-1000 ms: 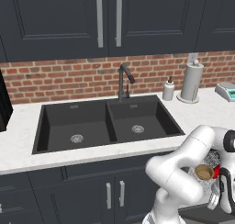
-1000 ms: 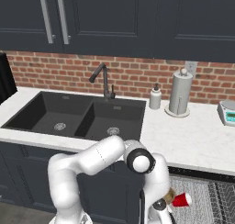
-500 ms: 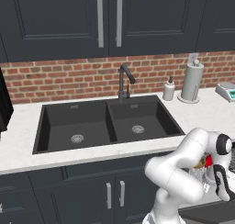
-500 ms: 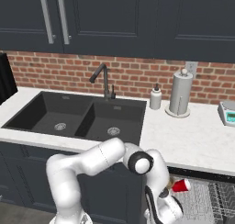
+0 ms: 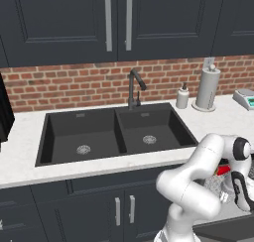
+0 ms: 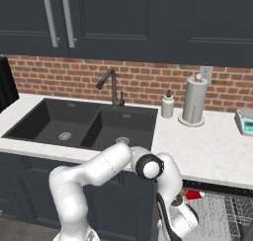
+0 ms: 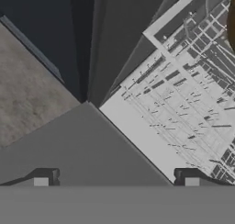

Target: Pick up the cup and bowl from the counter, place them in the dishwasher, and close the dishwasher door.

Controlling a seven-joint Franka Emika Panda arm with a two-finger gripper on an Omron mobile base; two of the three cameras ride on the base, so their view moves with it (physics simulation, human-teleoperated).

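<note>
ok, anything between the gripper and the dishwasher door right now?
Nothing visible. In the hand view the gripper is open and empty, looking straight onto the flat grey dishwasher door, with bare panel between the fingertips. The wire rack lies off to one side, and the red cup already sits in it.

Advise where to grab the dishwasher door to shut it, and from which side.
Grip the dishwasher door at its free edge, the one farthest from the rack. It lies open and flat, hinged at the bottom, so coming from the floor side and under that lip probably gives the best leverage. The gripper is open above the panel.
</note>
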